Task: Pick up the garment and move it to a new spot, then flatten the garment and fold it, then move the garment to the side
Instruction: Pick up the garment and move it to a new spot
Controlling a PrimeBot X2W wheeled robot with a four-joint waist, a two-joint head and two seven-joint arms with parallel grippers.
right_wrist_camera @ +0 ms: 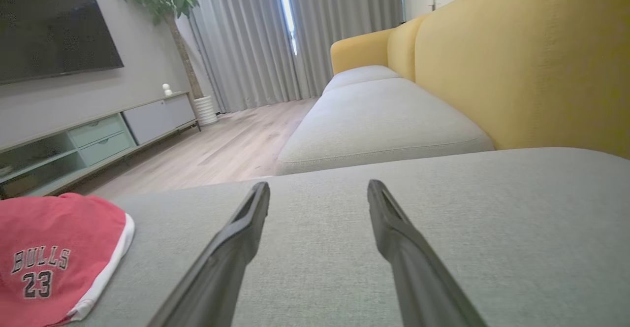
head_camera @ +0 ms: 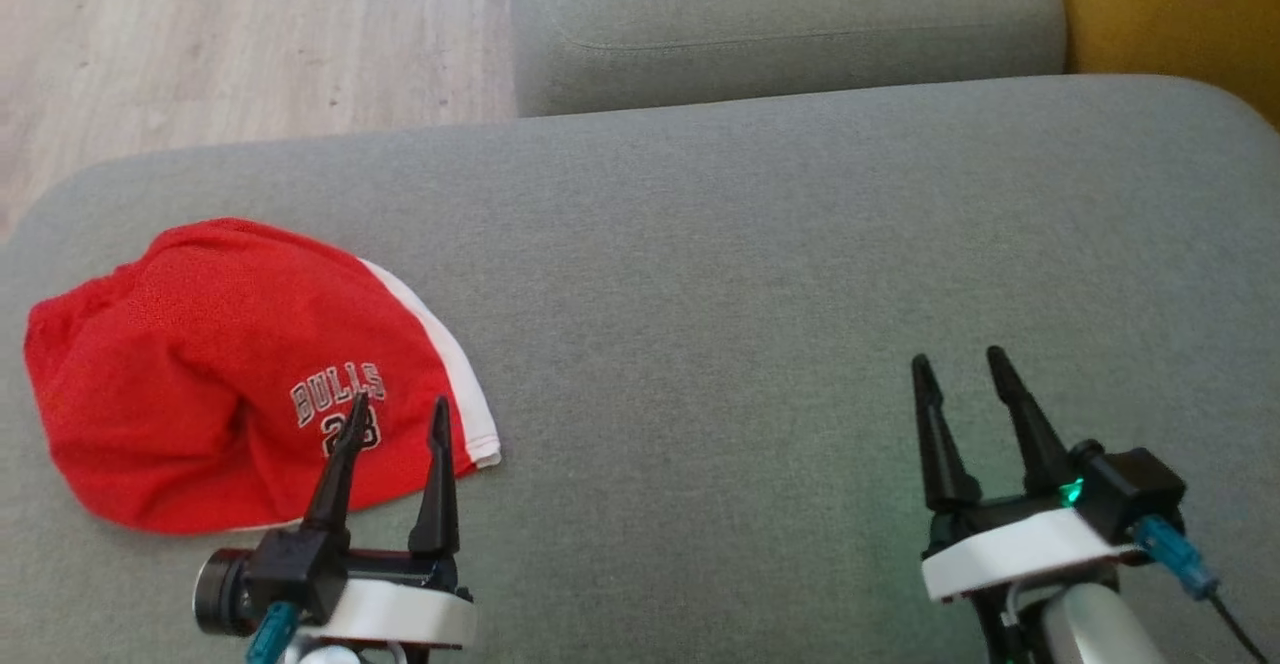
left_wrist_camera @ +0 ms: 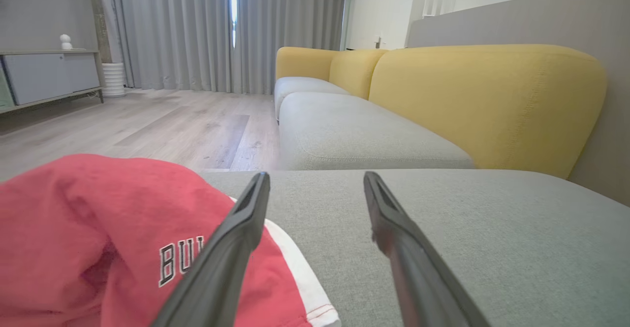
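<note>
The garment (head_camera: 200,374), red with a white side stripe and "BULLS 23" printed on it, lies bunched on the grey seat (head_camera: 700,294). It sits ahead of the left gripper (head_camera: 398,404) and off to that gripper's left. The left gripper's jaws are spread wide and hold nothing. In the left wrist view its left finger (left_wrist_camera: 231,248) crosses in front of the lettering, while its right finger (left_wrist_camera: 398,233) is over bare seat, just past the white stripe. I cannot tell whether either fingertip touches the cloth.

The right gripper (head_camera: 957,356) is well apart from the garment, on the far side of the seat, with its jaws also released and empty. Bare grey fabric lies between and ahead of its fingers. In the right wrist view the garment (right_wrist_camera: 49,238) shows far to the left of those jaws.

Beyond both grippers' fingertips are a second cushion (head_camera: 780,24), a yellow backrest (head_camera: 1170,4) and the wood floor (head_camera: 250,34).
</note>
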